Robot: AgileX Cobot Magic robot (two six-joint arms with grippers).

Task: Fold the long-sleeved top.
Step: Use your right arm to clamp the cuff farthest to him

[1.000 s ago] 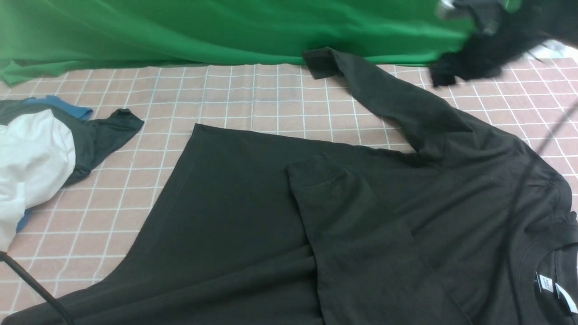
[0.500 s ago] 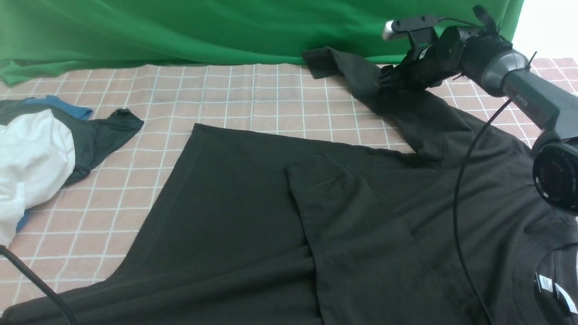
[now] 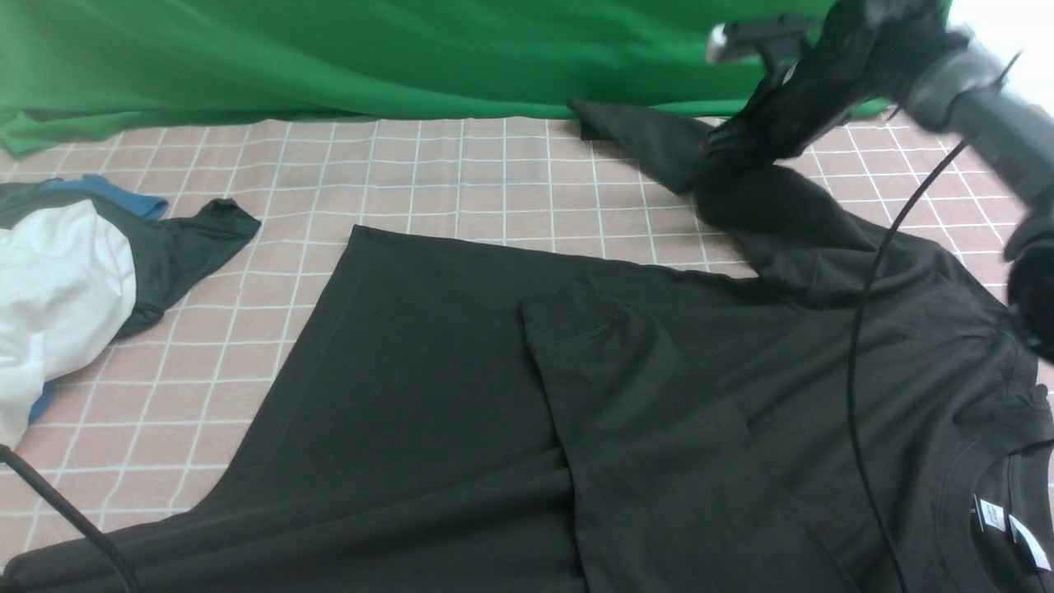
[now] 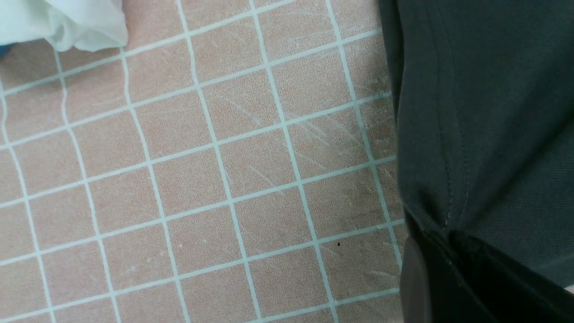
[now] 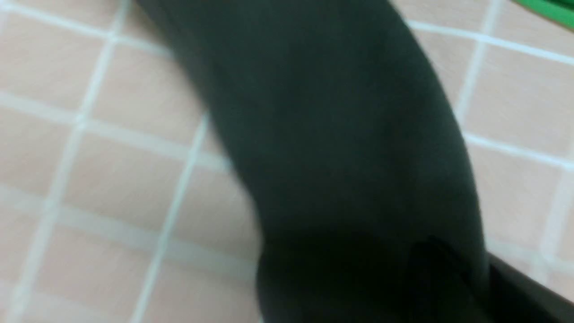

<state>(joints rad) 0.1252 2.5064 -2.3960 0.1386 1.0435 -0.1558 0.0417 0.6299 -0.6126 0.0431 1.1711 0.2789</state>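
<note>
Long-sleeved top point(image 3: 461, 395) sprawls near white garment point(image 3: 58, 280), green backdrop point(image 3: 329, 49) behind

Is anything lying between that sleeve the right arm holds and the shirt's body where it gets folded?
Nothing visible. The right gripper pinches the far sleeve of the black top; between them and its body lies only bare checked table. The white garment sits far off on the left.

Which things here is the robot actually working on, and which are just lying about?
Job: large black long-sleeved knit top; right gripper pinching its sleeve.
Lying about: crumpled white garment; small dark cloth with blue trim; green backdrop cloth.
</note>
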